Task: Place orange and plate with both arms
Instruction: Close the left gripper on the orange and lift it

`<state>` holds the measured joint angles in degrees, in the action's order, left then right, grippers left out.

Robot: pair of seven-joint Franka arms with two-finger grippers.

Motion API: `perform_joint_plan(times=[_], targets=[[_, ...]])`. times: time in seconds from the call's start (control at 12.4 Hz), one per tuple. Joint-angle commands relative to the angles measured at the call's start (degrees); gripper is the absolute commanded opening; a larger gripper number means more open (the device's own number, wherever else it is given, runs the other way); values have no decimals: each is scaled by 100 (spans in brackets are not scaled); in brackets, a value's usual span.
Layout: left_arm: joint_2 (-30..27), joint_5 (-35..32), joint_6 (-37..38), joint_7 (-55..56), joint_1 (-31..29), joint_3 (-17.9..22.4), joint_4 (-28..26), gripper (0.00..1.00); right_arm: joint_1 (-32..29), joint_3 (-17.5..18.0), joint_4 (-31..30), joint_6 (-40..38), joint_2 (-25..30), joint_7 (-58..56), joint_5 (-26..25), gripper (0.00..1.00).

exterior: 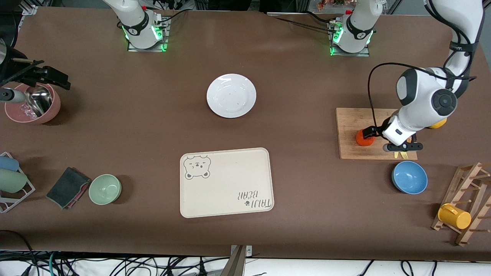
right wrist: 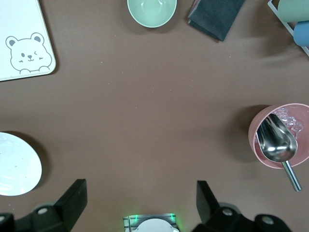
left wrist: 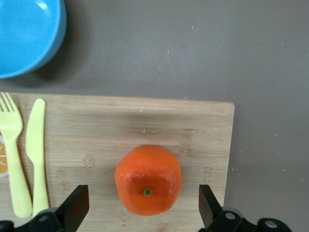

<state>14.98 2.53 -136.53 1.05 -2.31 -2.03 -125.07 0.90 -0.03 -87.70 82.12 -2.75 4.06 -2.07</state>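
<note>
The orange (exterior: 363,138) sits on a wooden cutting board (exterior: 355,119) toward the left arm's end of the table. My left gripper (exterior: 378,138) is open just over it. In the left wrist view the orange (left wrist: 148,180) lies between the two spread fingers of that gripper (left wrist: 142,198), and they do not touch it. The white plate (exterior: 231,96) lies empty on the table between the two arm bases; its edge shows in the right wrist view (right wrist: 14,164). My right gripper (exterior: 53,78) is open and empty, high over the table near a pink bowl (exterior: 32,103).
A yellow fork (left wrist: 10,145) and knife (left wrist: 37,145) lie on the board. A blue bowl (exterior: 409,177), a cream bear tray (exterior: 226,182), a green bowl (exterior: 105,189), a dark cloth (exterior: 67,187) and a mug rack (exterior: 466,203) lie nearer the front camera.
</note>
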Motion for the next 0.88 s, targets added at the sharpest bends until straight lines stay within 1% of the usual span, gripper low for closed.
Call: perform_joint_plan(times=[0.0, 0.32, 0.64, 0.72, 0.8], targets=[[57, 151, -207, -43, 28, -17, -176, 100, 7, -6, 148, -118, -59, -55, -56, 100], [487, 133, -321, -114, 37, -17, -167, 100, 7, -6, 157, -109, -76, -55, -48, 100], [751, 133, -453, -122, 55, -17, -149, 100, 7, -6, 148, -109, -76, -46, -48, 100], [769, 125, -444, -131, 64, -17, -149, 88, 7, -6, 148, -109, -76, -46, -56, 100], [769, -41, -401, -192, 64, -8, -132, 71, 7, -6, 156, -109, -76, -55, -48, 100]])
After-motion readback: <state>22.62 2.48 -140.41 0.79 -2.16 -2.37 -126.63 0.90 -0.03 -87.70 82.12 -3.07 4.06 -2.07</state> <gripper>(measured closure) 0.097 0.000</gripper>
